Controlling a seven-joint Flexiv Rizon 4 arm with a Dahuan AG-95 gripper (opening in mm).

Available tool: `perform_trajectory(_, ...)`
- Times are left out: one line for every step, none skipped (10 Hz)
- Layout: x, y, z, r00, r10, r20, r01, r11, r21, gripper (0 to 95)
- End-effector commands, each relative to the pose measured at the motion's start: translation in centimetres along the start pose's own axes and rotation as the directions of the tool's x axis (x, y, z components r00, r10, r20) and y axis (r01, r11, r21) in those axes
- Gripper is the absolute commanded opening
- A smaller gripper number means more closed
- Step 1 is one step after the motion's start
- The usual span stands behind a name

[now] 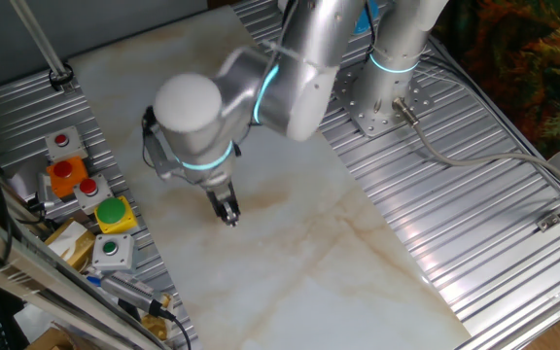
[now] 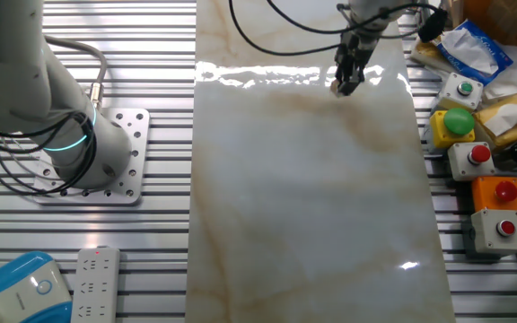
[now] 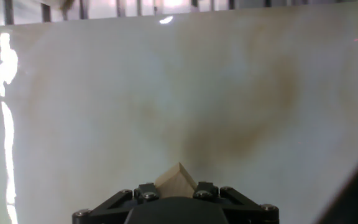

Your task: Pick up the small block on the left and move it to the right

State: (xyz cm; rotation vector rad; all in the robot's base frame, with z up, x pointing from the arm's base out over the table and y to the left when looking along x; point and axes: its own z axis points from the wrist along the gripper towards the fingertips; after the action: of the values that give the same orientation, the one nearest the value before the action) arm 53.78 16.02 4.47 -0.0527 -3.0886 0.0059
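Note:
The small block [image 3: 177,178] is a light tan wood cube. In the hand view it sits between my two fingers, one corner pointing up. My gripper [image 3: 176,188] is shut on it. In one fixed view the gripper [image 1: 228,215] hangs just above the marble slab [image 1: 290,243], left of its middle; the block is too small to make out there. In the other fixed view the gripper [image 2: 346,82] is near the slab's far right part, close to the bright glare.
A row of push-button boxes lines the slab's edge: a yellow box with a green button [image 1: 113,214], orange [image 1: 63,176] and grey ones. They also show in the other fixed view [image 2: 456,126]. The arm base [image 1: 377,107] stands on the ribbed metal table.

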Motion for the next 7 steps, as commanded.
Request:
perform_trajectory(0.03,0.82,0.49,1.000,0.010,0.002,-0.010,1.000,-0.002,19.0)
perform_trajectory(0.01,1.11,0.68,1.000,0.007,0.003,-0.007,1.000,0.001,19.0)
perform_trajectory(0.01,1.11,0.68,1.000,0.004,0.002,-0.004,1.000,-0.004,19.0)
perform_trajectory(0.04,1.13,0.64,1.000,0.003,0.002,-0.003,1.000,-0.003,19.0)
perform_trajectory(0.05,1.14,0.63,1.000,-0.003,0.002,0.003,1.000,-0.005,19.0)
perform_trajectory(0.05,1.17,0.65,1.000,-0.008,0.002,0.008,1.000,-0.007,19.0)
perform_trajectory(0.05,1.26,0.71,1.000,-0.008,0.002,0.008,1.000,-0.009,19.0)
